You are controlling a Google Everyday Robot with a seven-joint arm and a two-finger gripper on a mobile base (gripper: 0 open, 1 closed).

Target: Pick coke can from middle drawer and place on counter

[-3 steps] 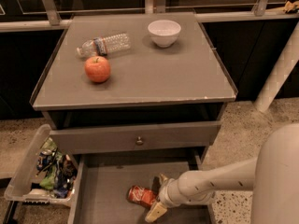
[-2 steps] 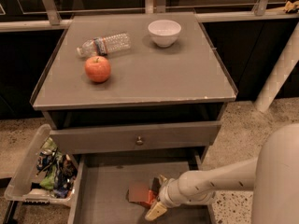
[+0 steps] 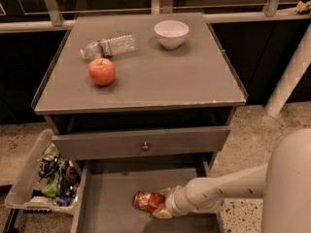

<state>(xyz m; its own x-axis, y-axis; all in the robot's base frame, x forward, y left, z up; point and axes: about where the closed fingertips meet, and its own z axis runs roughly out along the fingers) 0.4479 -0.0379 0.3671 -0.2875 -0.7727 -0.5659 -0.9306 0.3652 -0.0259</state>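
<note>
Camera view: the task looks to be at the grasp stage. The coke can (image 3: 147,201) lies on its side on the floor of the open middle drawer (image 3: 111,198), near its centre, not yet lifted; the counter (image 3: 170,79) awaits it. The gripper (image 3: 162,203) reaches in from the right, its fingers (image 3: 165,191) bracketing the can's right end, apparently pinching it.

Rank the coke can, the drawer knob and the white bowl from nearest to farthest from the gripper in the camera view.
The gripper is low in the middle drawer.
1. Coke can: right at the gripper, on the drawer floor.
2. Drawer knob: above it, on the closed drawer front.
3. White bowl: at the back of the counter.
</note>
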